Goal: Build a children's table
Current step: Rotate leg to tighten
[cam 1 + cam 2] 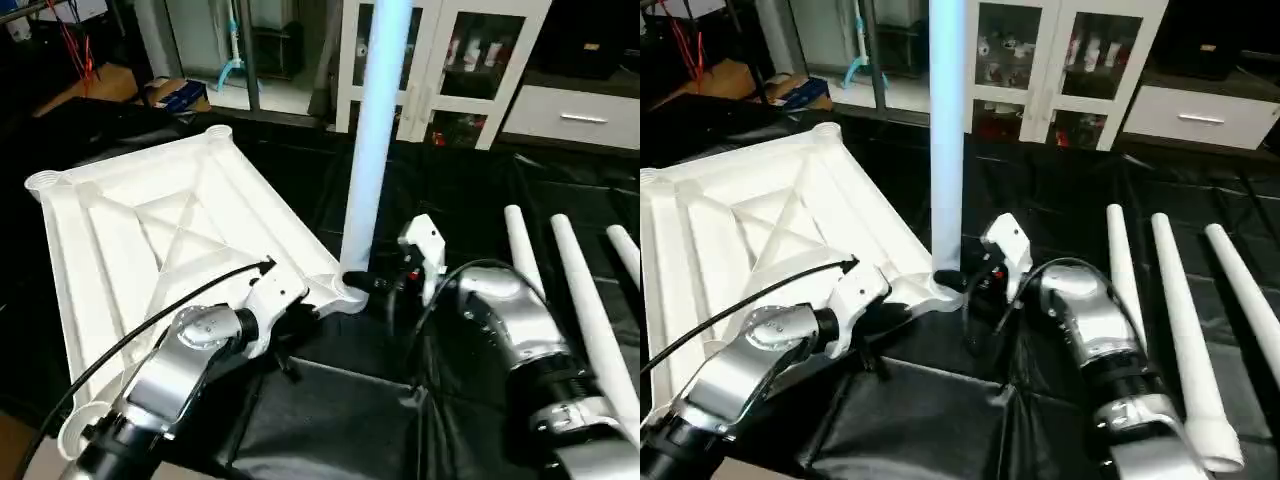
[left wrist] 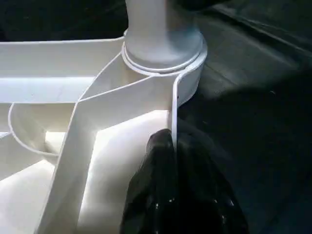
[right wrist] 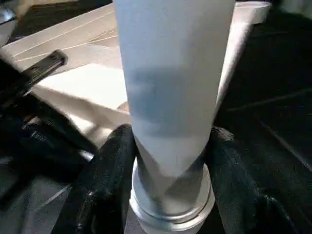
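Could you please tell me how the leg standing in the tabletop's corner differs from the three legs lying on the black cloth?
The standing leg is upright, seated in a corner socket, with the right gripper at its base. The three loose legs lie flat, side by side, untouched. All four are white.

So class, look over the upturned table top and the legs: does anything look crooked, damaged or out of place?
Nothing stands out. The upright leg stands straight in its corner socket of the table top, and three spare legs lie side by side on the black sheet, none visibly broken.
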Available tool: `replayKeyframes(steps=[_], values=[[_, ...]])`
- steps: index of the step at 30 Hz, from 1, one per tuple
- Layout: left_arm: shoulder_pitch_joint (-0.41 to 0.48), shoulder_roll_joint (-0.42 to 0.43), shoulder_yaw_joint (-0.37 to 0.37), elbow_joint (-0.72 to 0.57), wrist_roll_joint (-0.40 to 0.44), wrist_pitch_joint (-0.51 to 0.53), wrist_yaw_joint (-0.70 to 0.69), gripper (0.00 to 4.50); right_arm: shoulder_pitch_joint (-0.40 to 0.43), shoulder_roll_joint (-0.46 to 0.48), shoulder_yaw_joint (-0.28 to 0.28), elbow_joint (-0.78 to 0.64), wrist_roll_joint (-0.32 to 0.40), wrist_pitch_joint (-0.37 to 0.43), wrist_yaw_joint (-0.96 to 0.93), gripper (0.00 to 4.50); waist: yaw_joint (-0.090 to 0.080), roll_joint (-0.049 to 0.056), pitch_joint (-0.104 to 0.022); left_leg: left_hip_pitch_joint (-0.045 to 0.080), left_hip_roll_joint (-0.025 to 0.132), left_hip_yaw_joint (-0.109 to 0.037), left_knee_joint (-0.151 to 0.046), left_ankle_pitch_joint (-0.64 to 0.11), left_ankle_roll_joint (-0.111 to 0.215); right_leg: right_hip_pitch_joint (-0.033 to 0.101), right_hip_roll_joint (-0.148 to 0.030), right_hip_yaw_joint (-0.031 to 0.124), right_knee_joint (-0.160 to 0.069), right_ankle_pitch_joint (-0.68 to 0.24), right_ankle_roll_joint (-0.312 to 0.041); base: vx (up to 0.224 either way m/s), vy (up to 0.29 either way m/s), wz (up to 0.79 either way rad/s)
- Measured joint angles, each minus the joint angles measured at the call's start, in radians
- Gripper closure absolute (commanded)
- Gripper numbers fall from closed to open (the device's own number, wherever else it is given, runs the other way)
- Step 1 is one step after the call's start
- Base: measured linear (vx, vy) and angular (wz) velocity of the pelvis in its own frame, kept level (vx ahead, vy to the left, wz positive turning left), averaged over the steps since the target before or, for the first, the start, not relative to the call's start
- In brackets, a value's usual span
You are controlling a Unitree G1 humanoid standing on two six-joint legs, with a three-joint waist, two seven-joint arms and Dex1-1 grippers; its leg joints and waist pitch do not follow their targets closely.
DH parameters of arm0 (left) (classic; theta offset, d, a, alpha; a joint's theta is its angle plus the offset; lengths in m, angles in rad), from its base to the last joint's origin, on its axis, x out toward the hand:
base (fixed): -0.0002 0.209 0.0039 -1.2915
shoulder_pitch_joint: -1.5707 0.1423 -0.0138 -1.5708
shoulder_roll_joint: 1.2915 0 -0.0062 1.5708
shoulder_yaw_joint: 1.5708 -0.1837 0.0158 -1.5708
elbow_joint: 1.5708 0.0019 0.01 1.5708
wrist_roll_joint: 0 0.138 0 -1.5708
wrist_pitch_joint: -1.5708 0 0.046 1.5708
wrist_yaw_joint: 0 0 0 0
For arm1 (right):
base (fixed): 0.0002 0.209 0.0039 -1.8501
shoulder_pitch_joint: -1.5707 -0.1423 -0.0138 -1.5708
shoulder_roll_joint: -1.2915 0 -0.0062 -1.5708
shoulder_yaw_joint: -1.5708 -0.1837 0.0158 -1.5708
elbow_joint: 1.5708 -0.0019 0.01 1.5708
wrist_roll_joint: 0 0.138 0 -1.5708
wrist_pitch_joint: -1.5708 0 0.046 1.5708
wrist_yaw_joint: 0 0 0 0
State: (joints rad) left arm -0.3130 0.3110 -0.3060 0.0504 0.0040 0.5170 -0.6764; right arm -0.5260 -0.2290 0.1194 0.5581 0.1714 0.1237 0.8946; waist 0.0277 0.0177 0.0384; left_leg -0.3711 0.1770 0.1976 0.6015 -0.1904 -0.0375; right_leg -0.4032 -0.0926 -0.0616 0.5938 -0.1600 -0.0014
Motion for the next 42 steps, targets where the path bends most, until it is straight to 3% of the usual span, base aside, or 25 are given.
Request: replayKeyframes(steps=[7, 13, 17, 19, 25, 28, 39, 42], values=[[-0.104, -0.139, 0.017, 0.182, 0.046, -0.002, 0.182, 4.5, 0.008, 0.156, -0.034, 0.018, -0.095, -0.02, -0.419, 2.66, -0.015, 0.001, 0.0, 0.003, -0.001, -0.001, 0.0, 0.0, 0.0, 0.001, 0.0, 0.0, -0.004, -0.003, 0.005, 0.0, 0.0, 0.0], [-0.143, -0.165, 0.019, 0.248, 0.052, -0.01, 0.23, 4.5, -0.019, 0.22, -0.043, 0.058, -0.125, -0.021, -0.563, 2.66, -0.029, 0.003, 0.0, 0.001, -0.004, -0.007, -0.001, 0.0, 0.0, 0.005, -0.001, -0.004, -0.021, -0.003, 0.005, 0.0, 0.0, 0.0], [-0.128, -0.145, 0.014, 0.223, 0.052, -0.021, 0.203, 4.5, -0.011, 0.193, -0.073, 0.043, -0.077, -0.014, -0.458, 2.66, -0.031, 0.002, 0.0, -0.003, -0.005, -0.007, -0.001, 0.0, 0.0, 0.005, -0.001, -0.002, -0.027, -0.003, 0.005, 0.0, 0.0, 0.0], [-0.119, -0.14, 0.013, 0.206, 0.052, -0.022, 0.188, 4.5, -0.008, 0.172, -0.073, 0.037, -0.064, -0.014, -0.416, 1.97, -0.028, 0.002, 0.0, -0.003, -0.005, -0.005, -0.001, 0.0, 0.0, 0.005, -0.001, -0.001, -0.026, 0.0, 0.0, 0.0, 0.0, 0.0], [-0.061, -0.05, -0.004, 0.124, 0.038, -0.094, 0.078, 4.5, -0.009, 0.027, -0.045, 0.001, -0.007, 0.005, -0.136, 1.53, -0.015, 0.002, 0.0, -0.003, 0.0, -0.004, -0.005, 0.0, 0.0, 0.0, 0.0, -0.004, -0.014, 0.01, -0.005, 0.009, -0.007, 0.01], [-0.044, -0.031, -0.018, 0.096, 0.028, -0.112, 0.03, 4.5, -0.016, -0.047, -0.027, 0.001, -0.012, 0.005, -0.034, 1.29, 0.002, 0.004, 0.0, -0.004, 0.001, -0.002, -0.007, 0.0, 0.0, -0.001, 0.001, -0.005, -0.014, 0.006, 0.0, 0.036, -0.018, 0.01], [0.009, 0.024, -0.038, 0.024, 0.0, -0.139, -0.082, 4.5, -0.01, -0.094, 0.009, -0.029, 0.023, 0.022, 0.162, 1.29, 0.01, 0.004, 0.0, -0.003, 0.001, 0.001, -0.006, 0.0, 0.001, -0.001, 0.0, -0.002, -0.013, 0.004, -0.001, 0.0, 0.0, 0.0], [0.009, 0.027, -0.041, 0.023, -0.002, -0.14, -0.087, 4.5, -0.01, -0.084, 0.009, -0.029, 0.024, 0.021, 0.162, 1.66, 0.008, 0.004, 0.0, -0.003, 0.001, 0.002, -0.006, 0.0, 0.001, -0.001, 0.0, -0.002, -0.013, 0.005, -0.001, 0.0, 0.0, 0.0]])
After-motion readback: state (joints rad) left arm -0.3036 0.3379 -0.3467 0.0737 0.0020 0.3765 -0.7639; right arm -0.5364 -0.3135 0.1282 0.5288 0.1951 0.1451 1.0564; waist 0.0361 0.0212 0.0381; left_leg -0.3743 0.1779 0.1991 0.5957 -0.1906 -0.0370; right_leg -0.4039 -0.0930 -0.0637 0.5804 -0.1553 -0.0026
